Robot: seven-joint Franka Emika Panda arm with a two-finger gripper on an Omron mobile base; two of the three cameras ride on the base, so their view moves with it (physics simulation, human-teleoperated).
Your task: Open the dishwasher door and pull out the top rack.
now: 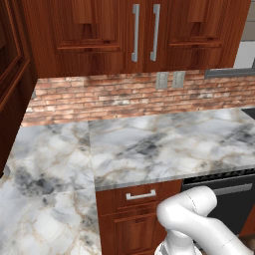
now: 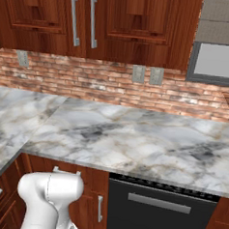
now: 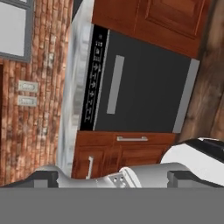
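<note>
The dishwasher door [image 2: 160, 216] is a flat black panel under the marble counter, standing shut, with a grey bar handle [image 2: 159, 203] and a dark vented strip along its top. It also sits at the lower right of the left base view [image 1: 234, 199]. In the rolled hand view the dishwasher door [image 3: 144, 87] lies ahead with its handle [image 3: 115, 84] running vertically. My gripper [image 3: 113, 178] is open, its dark fingertips [image 3: 43, 177] wide apart with nothing between them, well short of the door. The top rack is hidden behind the shut door.
A reddish-brown drawer front [image 1: 141, 195] with a small silver handle adjoins the dishwasher. The marble counter [image 1: 164, 144] overhangs both, backed by a brick wall [image 2: 113, 85] with outlets and upper cabinets [image 1: 144, 35]. Wooden floor [image 3: 210, 65] lies before the door.
</note>
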